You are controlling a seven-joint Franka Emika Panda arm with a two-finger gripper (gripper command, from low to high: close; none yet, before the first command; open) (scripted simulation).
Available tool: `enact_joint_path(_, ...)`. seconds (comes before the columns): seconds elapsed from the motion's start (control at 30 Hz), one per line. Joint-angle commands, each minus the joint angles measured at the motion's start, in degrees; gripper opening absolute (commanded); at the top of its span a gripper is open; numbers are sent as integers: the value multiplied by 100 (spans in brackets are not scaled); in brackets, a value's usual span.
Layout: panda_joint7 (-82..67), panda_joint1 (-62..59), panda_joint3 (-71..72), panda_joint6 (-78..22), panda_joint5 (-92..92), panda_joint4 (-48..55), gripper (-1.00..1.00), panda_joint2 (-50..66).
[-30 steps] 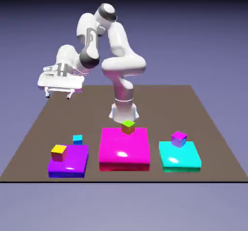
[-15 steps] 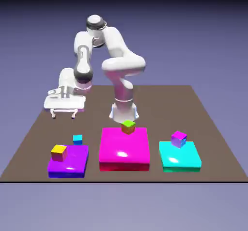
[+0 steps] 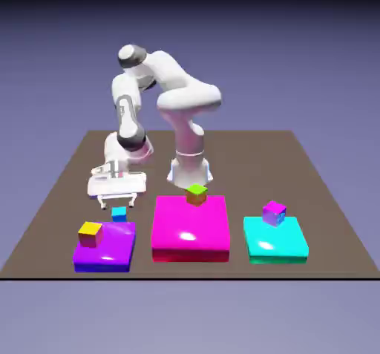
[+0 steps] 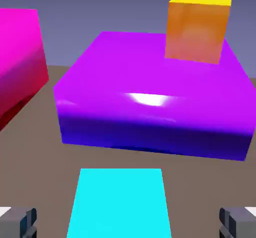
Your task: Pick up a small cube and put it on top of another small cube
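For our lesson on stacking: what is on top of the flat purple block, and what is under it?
A small cube with a yellow top sits on the flat purple block. What lies beneath the block is the table.

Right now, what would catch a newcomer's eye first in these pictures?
Probably the big glossy magenta block at the table's front middle in the exterior view, a green-topped cube at its back edge. Next, the open tool in the hand view, its tips on either side of the small cyan cube, with the purple block beyond.
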Motion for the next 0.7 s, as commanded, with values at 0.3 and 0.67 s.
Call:
enact_joint_path(0.3, 169, -1018, 506, -679, -56, -461, -100, 624)
enact_joint_path(0.67, 891, 495, 1762, -2994, 305, 1493, -100, 859)
